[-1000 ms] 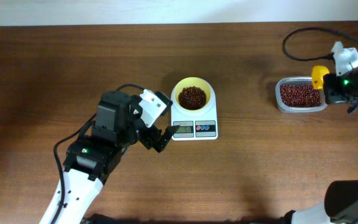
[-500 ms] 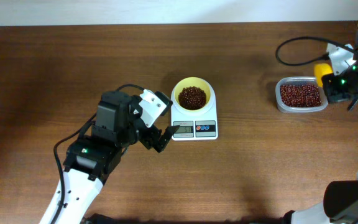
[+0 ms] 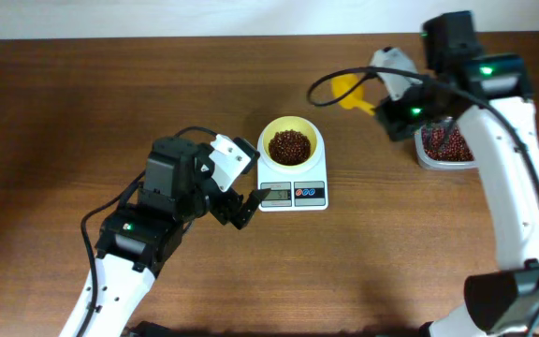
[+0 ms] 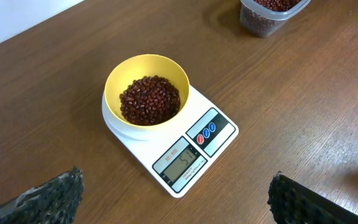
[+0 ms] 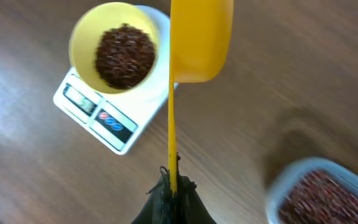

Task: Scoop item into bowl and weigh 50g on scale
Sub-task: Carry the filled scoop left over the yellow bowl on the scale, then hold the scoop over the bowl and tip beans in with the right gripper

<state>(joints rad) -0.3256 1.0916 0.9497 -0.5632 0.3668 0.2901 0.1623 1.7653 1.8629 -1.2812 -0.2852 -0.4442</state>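
The pale yellow bowl [image 3: 291,140] holds a heap of dark red-brown beans [image 3: 290,145] and stands on the white scale [image 3: 294,190]; they also show in the left wrist view, bowl [image 4: 145,93], scale [image 4: 194,149]. The scale's display reads about 51. My right gripper [image 5: 173,186] is shut on the handle of a yellow scoop [image 5: 197,43], held above the table right of the bowl [image 5: 114,50]; the scoop [image 3: 349,92] looks empty. My left gripper [image 3: 241,208] is open and empty, just left of the scale.
A clear plastic container [image 3: 447,148] with more beans stands at the right, partly under my right arm; it also shows in the right wrist view [image 5: 319,193] and the left wrist view [image 4: 269,15]. The table is brown wood.
My right arm has swung left from the container's right side, carrying the scoop to a spot between container and bowl. The left arm has not moved.
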